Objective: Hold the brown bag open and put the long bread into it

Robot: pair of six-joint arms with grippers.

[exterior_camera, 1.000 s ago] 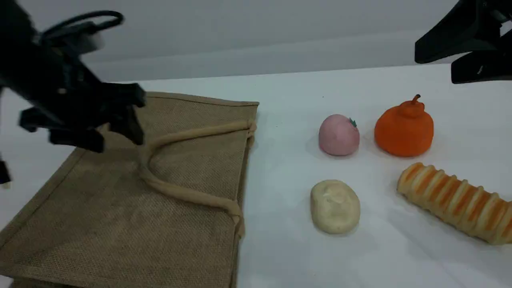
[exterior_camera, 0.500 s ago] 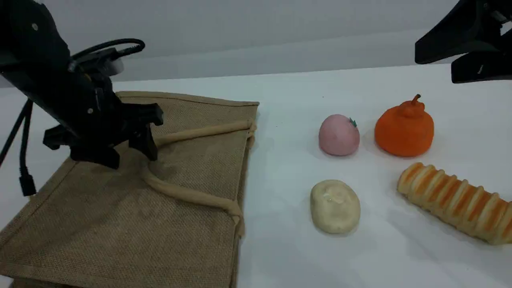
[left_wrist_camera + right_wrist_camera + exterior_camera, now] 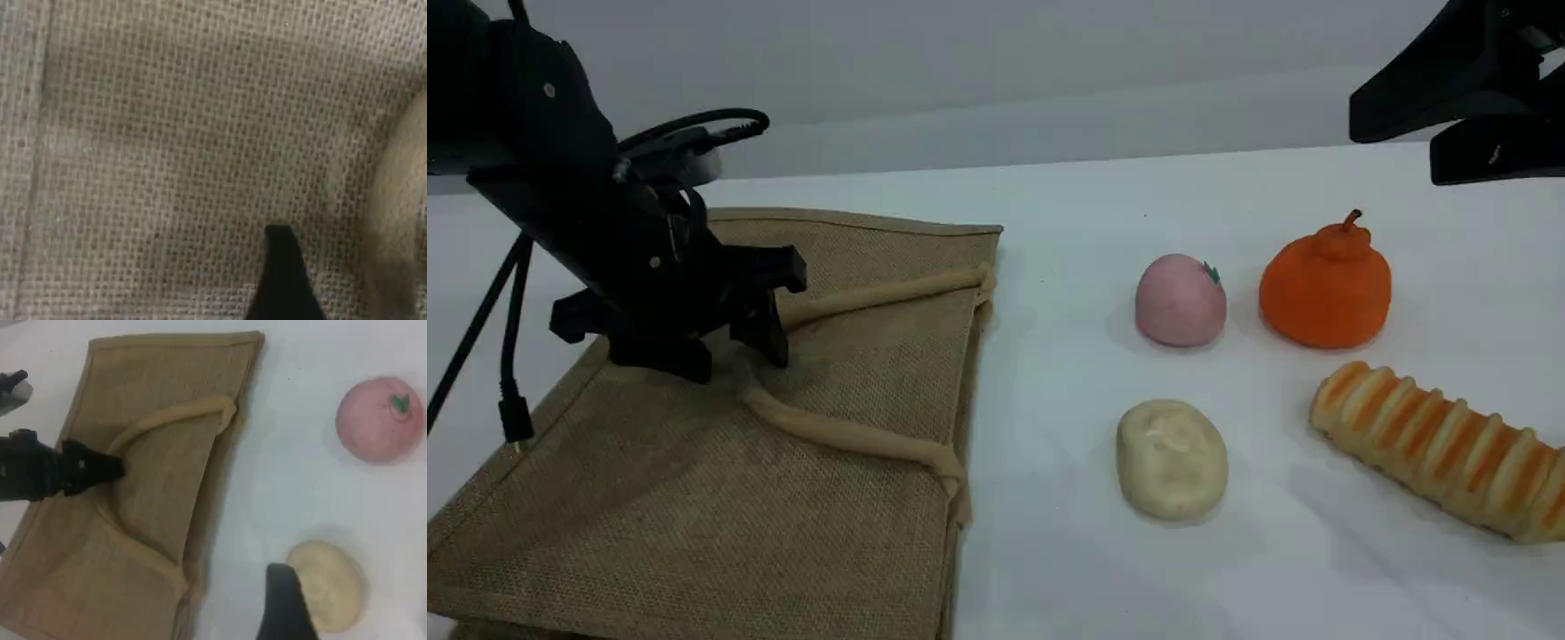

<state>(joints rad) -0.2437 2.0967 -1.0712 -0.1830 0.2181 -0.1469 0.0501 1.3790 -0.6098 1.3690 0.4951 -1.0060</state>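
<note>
Flat on the table: the brown bag. Down on the bag's upper face with the left gripper, fingers apart, one on each side of the bend in the beige handle. Far right of the bag, beyond a cream bun: the long bread, lying untouched. High up, right of the bag: the right gripper, fingers apart, holding nothing.

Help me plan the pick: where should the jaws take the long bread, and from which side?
Probably the middle of the long bread, from above, jaws across its narrow width: it lies flat and slanted on the table, apart from the bun.
</note>
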